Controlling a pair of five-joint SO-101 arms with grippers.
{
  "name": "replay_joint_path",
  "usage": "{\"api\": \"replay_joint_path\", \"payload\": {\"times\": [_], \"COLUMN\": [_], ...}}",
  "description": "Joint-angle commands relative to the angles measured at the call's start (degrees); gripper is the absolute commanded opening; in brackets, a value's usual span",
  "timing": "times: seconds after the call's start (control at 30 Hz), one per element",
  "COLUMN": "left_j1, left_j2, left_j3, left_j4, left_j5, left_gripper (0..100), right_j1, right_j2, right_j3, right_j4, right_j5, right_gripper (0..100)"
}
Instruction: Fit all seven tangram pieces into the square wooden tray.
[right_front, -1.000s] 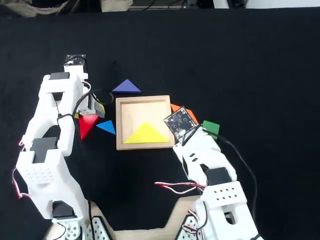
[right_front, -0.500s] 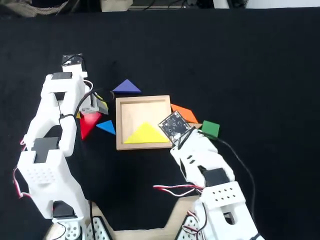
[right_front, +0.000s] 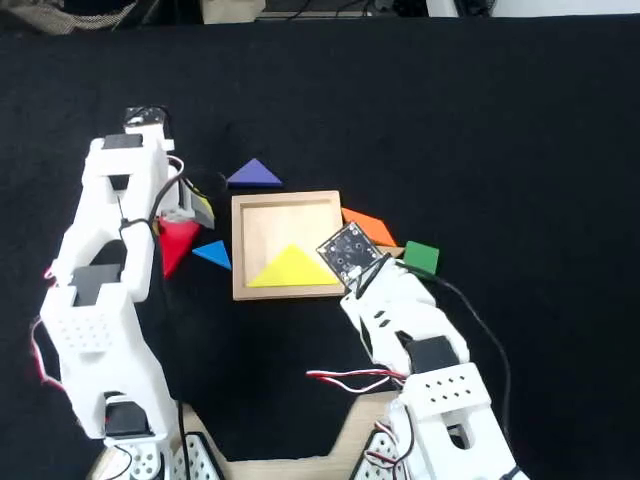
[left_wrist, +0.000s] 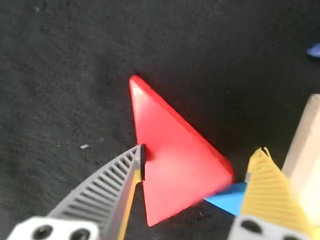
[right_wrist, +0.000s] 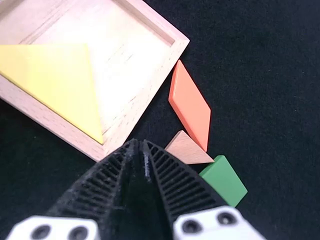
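Fingers (left_wrist: 112, 182) of left gripper (left_wrist: 200, 155) spread astride red triangle (left_wrist: 170, 150) (one corner toward left arm's base (right_front: 115, 415)); right gripper (right_wrist: 141, 145) fingers pressed together.

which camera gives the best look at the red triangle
The left wrist view. There the red triangle lies flat on the black cloth, almost all of it visible, between the open fingers of the left gripper. In the high view it is a small shape between the left arm and the wooden tray, partly hidden by that arm.

tray (right_front: 286, 218) upper half bare, yellow triangle (right_front: 292, 268) along lower edge
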Motion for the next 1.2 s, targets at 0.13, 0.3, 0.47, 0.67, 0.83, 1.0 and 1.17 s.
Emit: {"api": "replay_joint_path", "payload": {"times": [0.13, 0.3, 0.47, 0.67, 0.83, 1.0, 1.17], "left_j1": [-1.8, -2.2, -2.2, -2.3, -2.4, 0.6, 3.0], "left_j2": [8.4, 9.6, 9.5, 9.7, 7.3, -1.3, -4.7], "left_j3": [-12.4, -14.1, -14.3, -14.3, -16.0, -16.7, -12.4], "left_j4": [7.5, 7.8, 7.6, 7.7, 8.5, 14.1, 15.0], "left_j5": [-0.9, -1.0, -1.0, -5.3, -1.9, -4.1, -13.9], "left_gripper": [33, 33, 33, 28, 30, 31, 31], "right_j1": [-0.6, -0.6, -0.6, -0.6, -0.6, -0.6, -0.6], "right_j2": [-0.9, -0.9, -0.9, -0.9, -0.9, -0.9, -0.9], "right_j3": [-0.1, -0.1, -0.1, -0.1, -0.1, -0.1, -0.1], "right_j4": [-1.0, -1.0, -1.0, -1.0, -1.0, -1.0, -1.0], "right_j5": [0.7, 0.7, 0.7, 0.7, 0.7, 0.7, 0.7], "right_gripper": [1.2, 1.2, 1.2, 1.2, 1.2, 1.2, 1.2]}}
